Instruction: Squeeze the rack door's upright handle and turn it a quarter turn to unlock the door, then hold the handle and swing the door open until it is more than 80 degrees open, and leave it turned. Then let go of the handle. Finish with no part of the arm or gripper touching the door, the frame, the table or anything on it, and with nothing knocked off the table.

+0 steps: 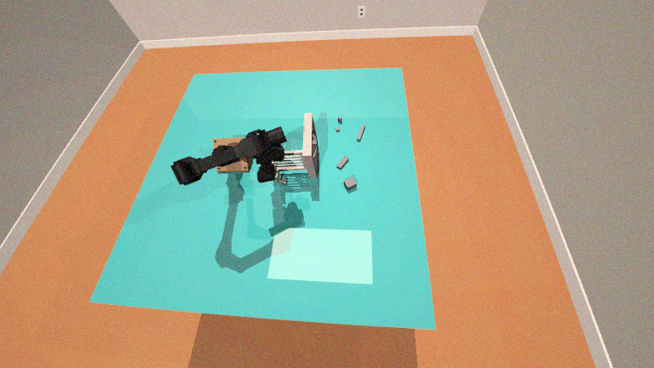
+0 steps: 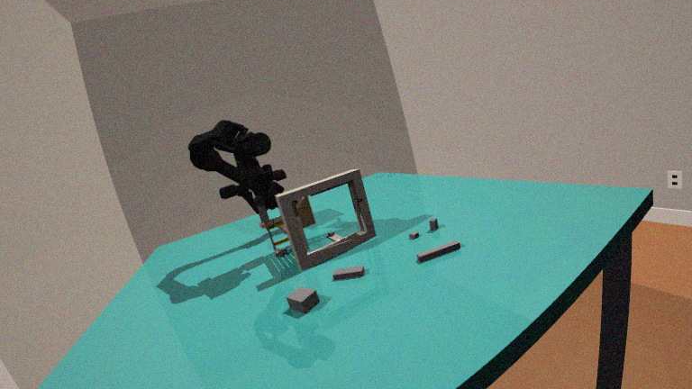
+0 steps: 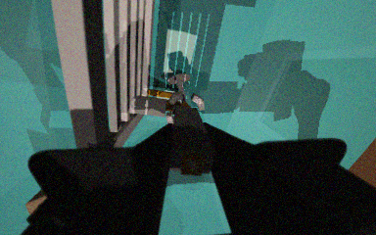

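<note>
Five gray blocks (image 1: 350, 183) (image 2: 303, 300) lie on the turquoise table (image 1: 183, 267) (image 2: 459, 313), between one and four o'clock of the upright rack frame (image 1: 306, 137) (image 2: 289, 227) in the top view. The slatted rack door (image 1: 291, 169) (image 3: 73, 59) stands swung out from the frame's near end, reaching toward nine o'clock, roughly square to it. At its outer edge, the black parallel-jaw gripper (image 3: 186, 127) is clamped on the door's handle (image 3: 179, 88), whose exact turn is too small to tell. The arm (image 1: 231, 152) (image 2: 219, 150) rises from a wooden base plate (image 1: 218, 142) at nine o'clock of the frame.
</note>
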`<act>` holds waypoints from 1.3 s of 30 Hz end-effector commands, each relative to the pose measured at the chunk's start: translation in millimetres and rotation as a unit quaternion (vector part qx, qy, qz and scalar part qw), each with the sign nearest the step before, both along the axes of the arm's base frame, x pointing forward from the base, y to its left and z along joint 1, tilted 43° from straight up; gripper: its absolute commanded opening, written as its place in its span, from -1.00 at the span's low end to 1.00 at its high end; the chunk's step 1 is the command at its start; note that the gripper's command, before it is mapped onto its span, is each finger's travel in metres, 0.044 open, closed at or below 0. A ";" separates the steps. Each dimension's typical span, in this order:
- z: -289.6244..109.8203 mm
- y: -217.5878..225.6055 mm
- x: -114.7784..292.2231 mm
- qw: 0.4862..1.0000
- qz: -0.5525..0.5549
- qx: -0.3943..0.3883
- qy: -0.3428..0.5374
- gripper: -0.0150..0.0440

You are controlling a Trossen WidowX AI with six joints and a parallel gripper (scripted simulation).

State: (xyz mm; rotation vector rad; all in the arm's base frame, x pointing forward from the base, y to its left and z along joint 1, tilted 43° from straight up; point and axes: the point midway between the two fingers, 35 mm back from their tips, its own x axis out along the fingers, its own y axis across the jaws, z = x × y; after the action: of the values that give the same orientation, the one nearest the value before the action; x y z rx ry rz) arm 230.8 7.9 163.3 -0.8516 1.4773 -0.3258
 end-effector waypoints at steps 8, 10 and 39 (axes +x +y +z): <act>0.4 -0.2 0.2 1.000 0.005 -0.002 0.004 0.35; 0.4 -0.2 0.2 1.000 0.005 -0.002 0.004 0.47; 38.3 31.6 -8.9 0.995 0.079 0.043 -0.039 0.47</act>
State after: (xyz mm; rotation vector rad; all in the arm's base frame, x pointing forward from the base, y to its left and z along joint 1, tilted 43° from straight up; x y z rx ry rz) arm 223.8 36.3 197.3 -0.8663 1.3458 -0.1970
